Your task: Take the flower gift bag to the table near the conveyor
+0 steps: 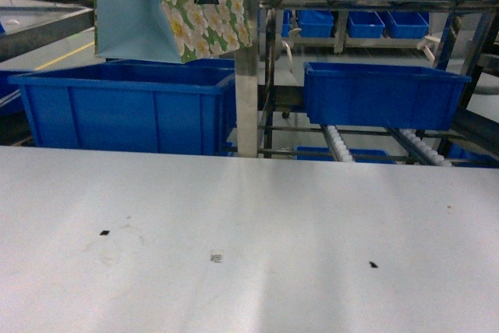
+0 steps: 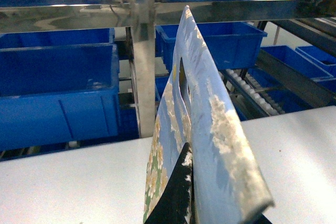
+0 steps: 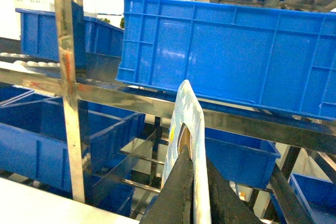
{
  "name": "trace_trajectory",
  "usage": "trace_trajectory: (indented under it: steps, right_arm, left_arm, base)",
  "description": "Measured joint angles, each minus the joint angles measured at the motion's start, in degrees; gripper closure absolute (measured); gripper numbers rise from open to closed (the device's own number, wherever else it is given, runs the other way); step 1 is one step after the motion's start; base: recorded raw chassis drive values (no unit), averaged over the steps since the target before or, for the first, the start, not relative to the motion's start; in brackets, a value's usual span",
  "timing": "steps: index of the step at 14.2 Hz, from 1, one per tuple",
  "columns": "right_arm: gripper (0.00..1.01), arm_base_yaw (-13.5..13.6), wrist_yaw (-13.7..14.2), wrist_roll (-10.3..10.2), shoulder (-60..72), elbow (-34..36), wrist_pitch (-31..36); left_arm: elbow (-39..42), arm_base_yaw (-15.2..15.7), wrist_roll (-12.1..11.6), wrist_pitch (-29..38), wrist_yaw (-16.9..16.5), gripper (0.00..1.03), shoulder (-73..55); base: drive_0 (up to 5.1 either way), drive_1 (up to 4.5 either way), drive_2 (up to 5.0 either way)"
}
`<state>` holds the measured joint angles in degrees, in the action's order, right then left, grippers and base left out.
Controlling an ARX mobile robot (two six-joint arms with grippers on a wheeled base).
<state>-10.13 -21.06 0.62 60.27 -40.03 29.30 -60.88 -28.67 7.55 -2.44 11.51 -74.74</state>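
Hanging high at the left of my head view, the flower gift bag (image 1: 132, 13) is pinched in my left gripper (image 2: 190, 192) – jaws closed flat on its faces near the die-cut handle. It is in the air above the far edge of the table (image 1: 249, 224), in front of a blue bin (image 1: 125, 111) on the conveyor (image 1: 248, 76). My right gripper (image 3: 194, 182) is clamped on the same bag (image 3: 190, 114) – seen edge-on before the rack.
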Motion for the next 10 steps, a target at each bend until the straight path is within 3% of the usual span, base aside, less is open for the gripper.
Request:
trace_trajectory:
  steps: [6, 9, 10]
  right_arm:
    - [0.99, 0.0, -0.17, 0.0, -0.11, 0.0, 0.11]
    - [0.99, -0.07, 0.04, 0.0, -0.11, 0.0, 0.07]
    - [0.99, -0.07, 0.22, 0.0, -0.09, 0.0, -0.07]
  left_arm:
    - [-0.02, -0.02, 0.0, 0.0, 0.13, 1.01, 0.15]
    - [-0.02, -0.44, 0.0, 0.31, -0.17, 1.01, 0.15]
    - [-0.02, -0.52, 0.0, 0.2, -0.24, 1.01, 0.13]
  base:
    - [0.0, 0.0, 0.0]
    - [-4.5, 4.16, 0.5]
    - [0.0, 0.0, 0.0]
